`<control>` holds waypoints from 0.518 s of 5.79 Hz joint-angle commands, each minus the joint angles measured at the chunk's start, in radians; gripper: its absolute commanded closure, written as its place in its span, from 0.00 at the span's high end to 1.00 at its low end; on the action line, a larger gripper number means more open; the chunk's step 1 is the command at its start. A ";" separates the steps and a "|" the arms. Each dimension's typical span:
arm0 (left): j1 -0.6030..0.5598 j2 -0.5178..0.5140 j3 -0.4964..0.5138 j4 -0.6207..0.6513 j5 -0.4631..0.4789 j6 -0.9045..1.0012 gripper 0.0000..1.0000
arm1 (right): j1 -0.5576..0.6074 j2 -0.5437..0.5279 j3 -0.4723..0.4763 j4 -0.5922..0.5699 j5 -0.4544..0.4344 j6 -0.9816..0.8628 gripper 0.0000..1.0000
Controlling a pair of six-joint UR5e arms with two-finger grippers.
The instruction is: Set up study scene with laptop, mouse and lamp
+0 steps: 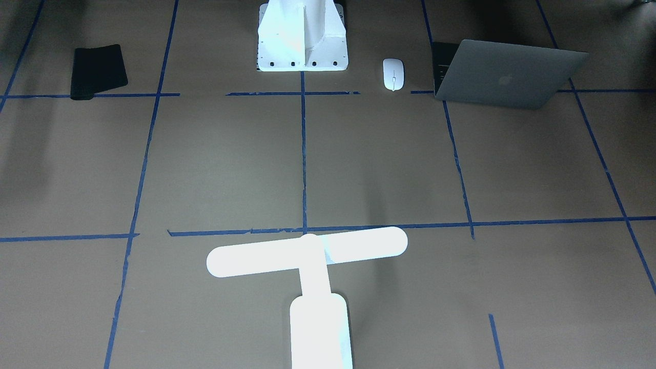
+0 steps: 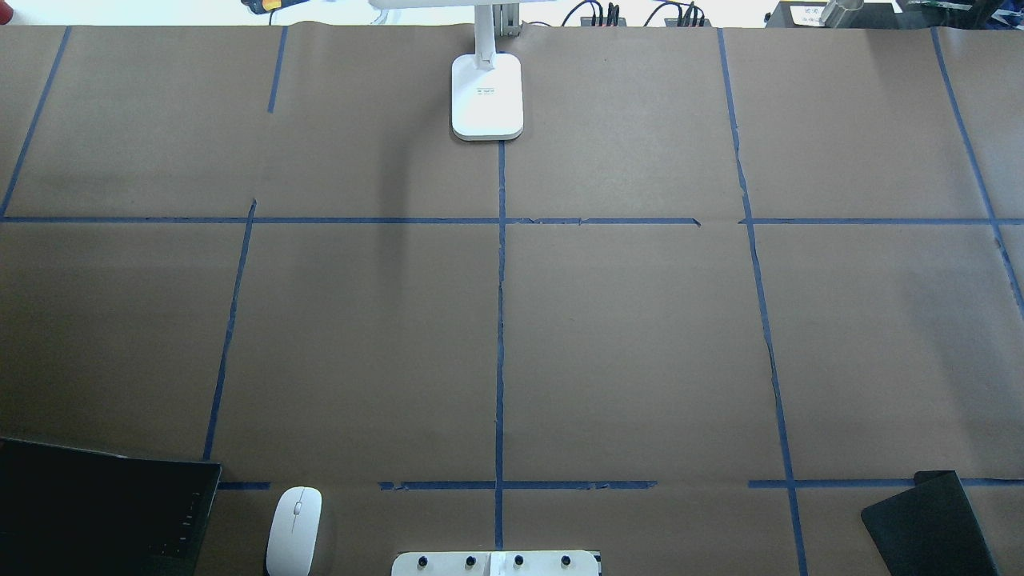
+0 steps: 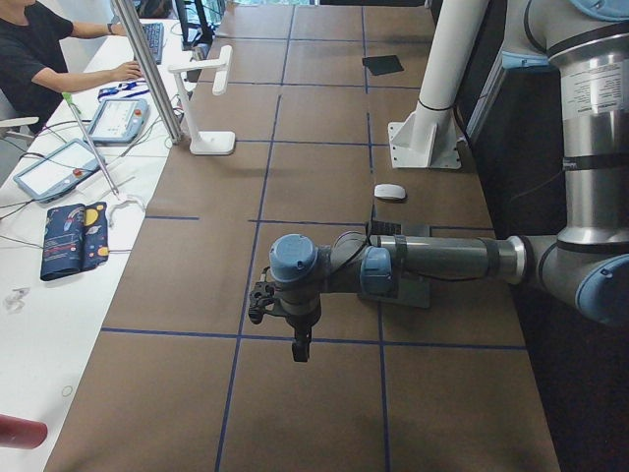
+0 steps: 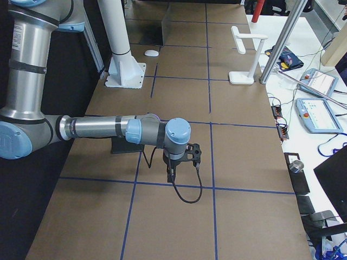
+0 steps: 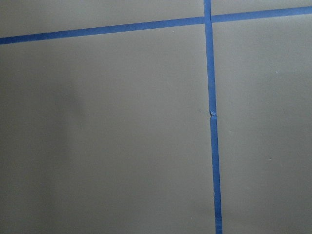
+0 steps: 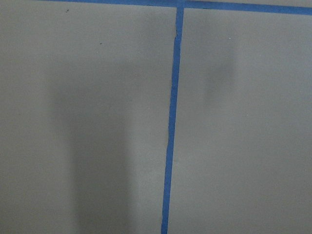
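Observation:
The laptop (image 1: 507, 74) stands open near the robot's base on its left side, its logo lid towards the front camera; the overhead view shows its dark inside (image 2: 96, 512). The white mouse (image 1: 393, 74) lies beside it, also in the overhead view (image 2: 294, 530). The white T-shaped lamp (image 1: 307, 256) stands at the far middle edge, its base in the overhead view (image 2: 487, 96). My left gripper (image 3: 261, 300) and right gripper (image 4: 193, 153) show only in the side views, held over bare table. I cannot tell whether they are open or shut.
A black mat (image 1: 97, 70) lies near the robot's right side, also in the overhead view (image 2: 932, 524). The white bolt-holed pedestal (image 1: 302, 36) stands at the robot's base. Blue tape lines (image 2: 500, 320) grid the brown paper. Both wrist views show only paper and tape.

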 commanded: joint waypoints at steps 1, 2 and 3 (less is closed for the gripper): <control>0.001 0.000 -0.003 0.000 0.000 0.001 1.00 | 0.000 0.000 0.000 0.000 0.000 0.001 1.00; 0.001 0.000 0.009 -0.001 0.003 0.003 1.00 | 0.000 0.000 0.000 0.000 0.000 -0.001 1.00; 0.001 0.000 0.006 0.000 0.003 0.001 1.00 | 0.000 0.000 0.000 0.000 0.002 -0.001 1.00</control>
